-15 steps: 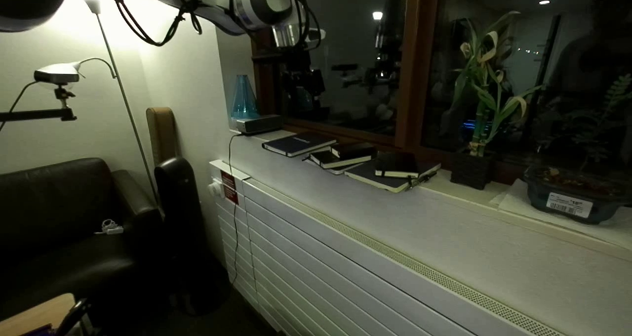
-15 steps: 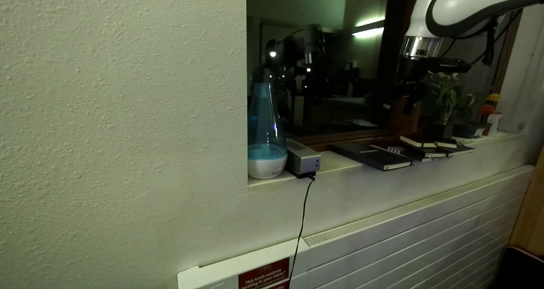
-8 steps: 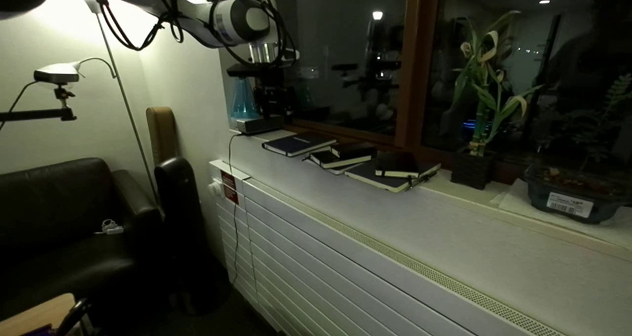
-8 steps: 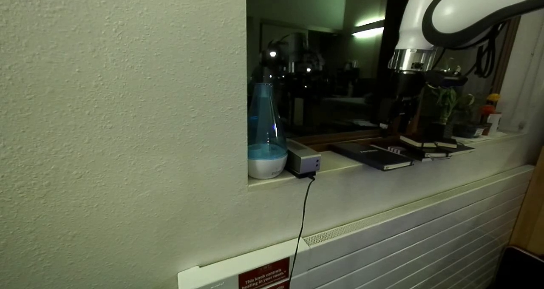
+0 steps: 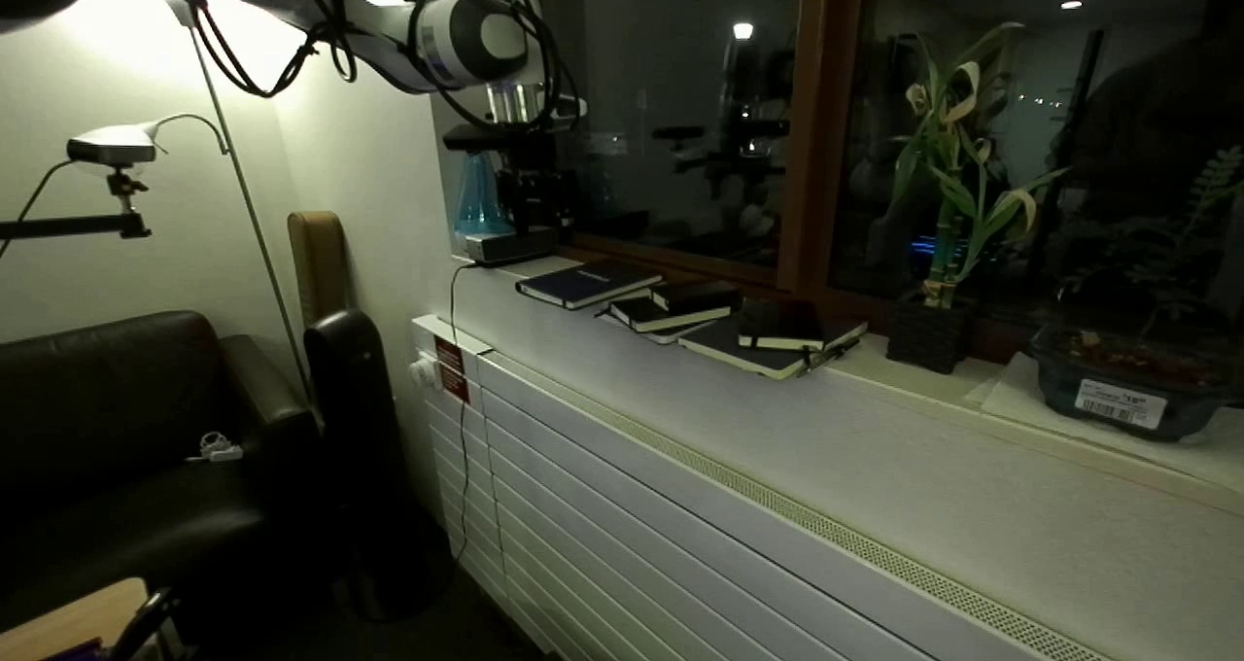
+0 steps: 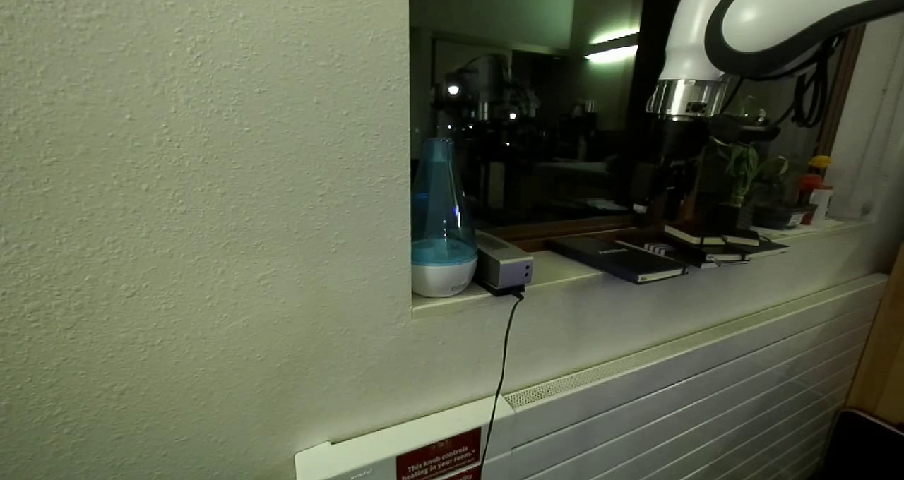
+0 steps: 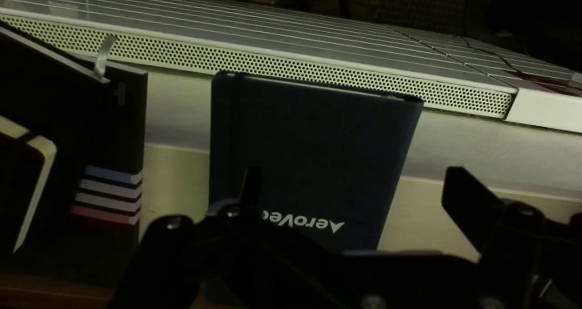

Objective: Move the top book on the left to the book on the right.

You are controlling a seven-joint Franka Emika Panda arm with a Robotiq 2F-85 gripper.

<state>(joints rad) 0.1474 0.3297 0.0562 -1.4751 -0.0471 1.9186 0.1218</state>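
A dark blue notebook with white lettering (image 5: pixel 588 282) lies flat on the sill in both exterior views and fills the middle of the wrist view (image 7: pixel 313 154). Beside it, a small black book (image 5: pixel 695 295) lies on a larger black book (image 5: pixel 630 313). To the right in that exterior view, another small black book (image 5: pixel 780 323) lies on a large dark notebook (image 5: pixel 724 343). In the wrist view, striped bands (image 7: pixel 109 191) mark a dark book at left. My gripper (image 7: pixel 353 169) is open and empty above the blue notebook, its fingers spread wide. It looks dark in an exterior view (image 6: pixel 667 190).
A blue humidifier (image 6: pixel 443 233) and a grey box (image 6: pixel 505 262) with a cable stand at one end of the sill. A potted bamboo (image 5: pixel 933 335) and a plant tub (image 5: pixel 1127 384) stand towards the other. The window (image 5: pixel 680 107) is behind; a radiator (image 5: pixel 622 505) is below.
My gripper has moved down and towards the humidifier end of the sill, mostly in the first half second. It is almost still since then. The books have not moved.
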